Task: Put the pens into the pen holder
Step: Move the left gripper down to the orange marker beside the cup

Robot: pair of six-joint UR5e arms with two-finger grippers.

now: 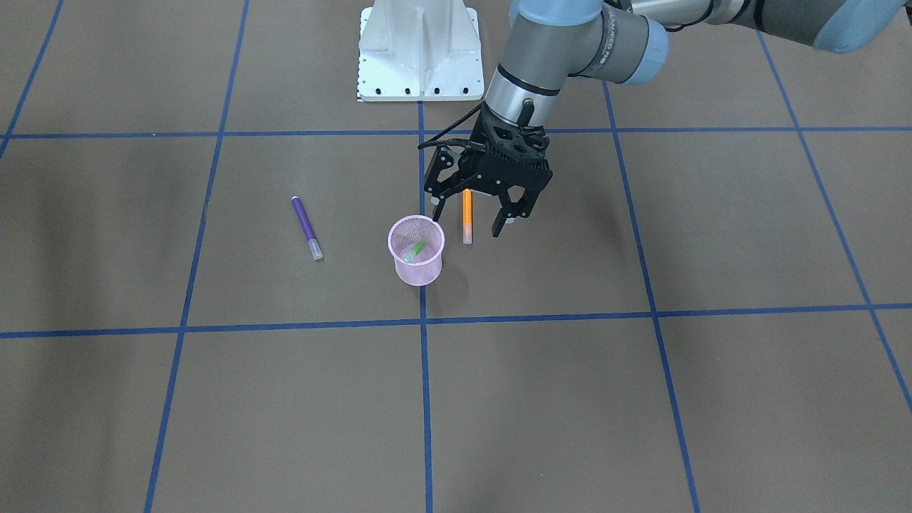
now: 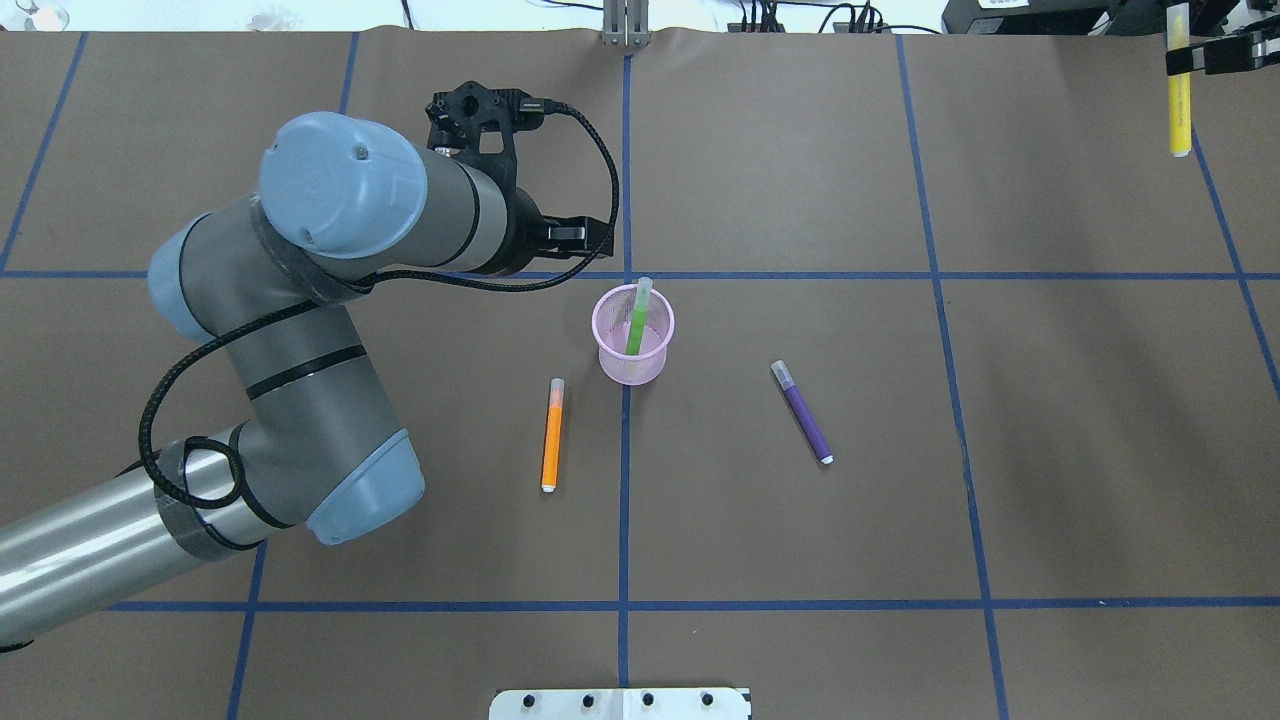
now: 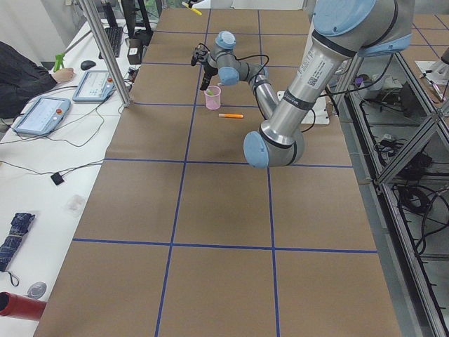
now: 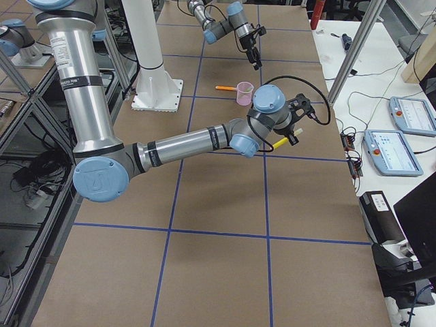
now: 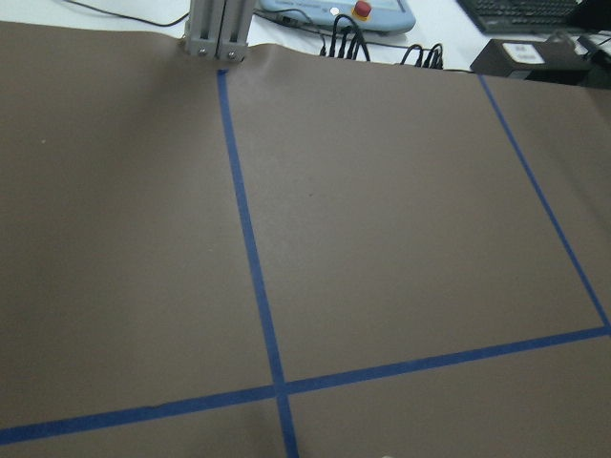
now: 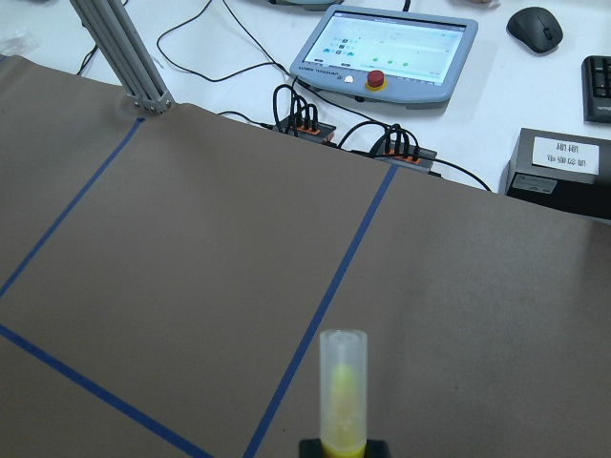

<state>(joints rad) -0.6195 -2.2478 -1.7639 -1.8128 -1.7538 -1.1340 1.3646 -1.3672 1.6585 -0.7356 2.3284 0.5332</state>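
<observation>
Reaching back toward the white base (image 1: 419,64), you'll find the slim orange marker-like pen (image 2: 551,435) lying lengthwise along that line on the brown desk (image 2: 900,500) beside the pink wire-mesh pen holder (image 1: 419,269), nearest the left fingers (image 1: 504,219), which hang apart; the right fingers (image 2: 1210,55) clamp a yellow pen (image 2: 1180,110).

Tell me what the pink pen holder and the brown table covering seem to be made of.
Pen holder: looks like fine wire mesh with a pink coating; its wall is see-through with a tiny grid. Table covering: probably matte brown paper, its far edge wavy, marked with blue tape lines.
</observation>
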